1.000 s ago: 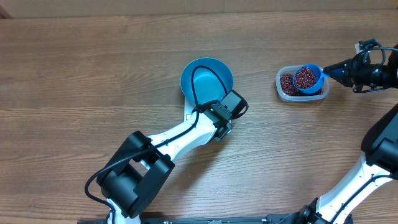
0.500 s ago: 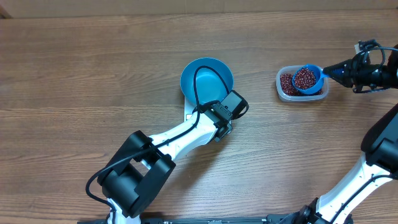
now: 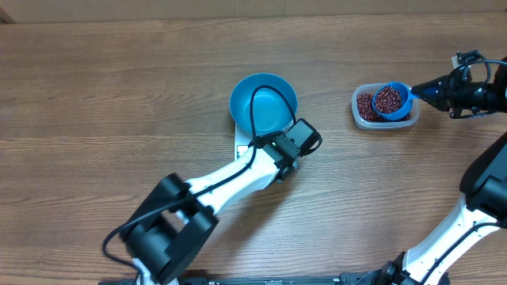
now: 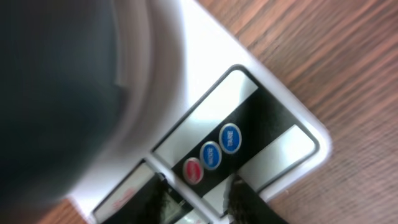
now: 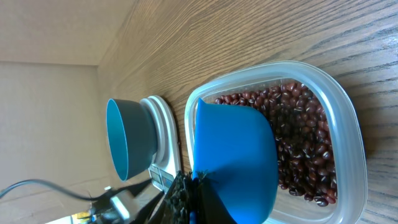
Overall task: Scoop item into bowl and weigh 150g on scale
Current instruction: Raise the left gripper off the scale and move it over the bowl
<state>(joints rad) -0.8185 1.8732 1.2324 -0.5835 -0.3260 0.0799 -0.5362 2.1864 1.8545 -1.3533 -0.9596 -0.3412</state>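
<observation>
**Loaded scoop over tub**

Your right gripper (image 3: 428, 89) clamps the blue scoop (image 3: 391, 100), heaped with beans (image 3: 388, 98), over the clear tub (image 3: 360, 119) near the table's (image 3: 95, 95) right edge. Your left gripper (image 4: 205, 202), jaws parted and empty, hangs over the scale's (image 4: 214, 43) buttons. The blue bowl (image 3: 263, 101) sits on it mid-table.

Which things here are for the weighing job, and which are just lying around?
For the job: blue bowl, white scale under it, red-brown beans, clear tub holding them, blue scoop in the right gripper.
Just lying around: nothing I can spot; only the wooden table and the arm's black cable.
</observation>
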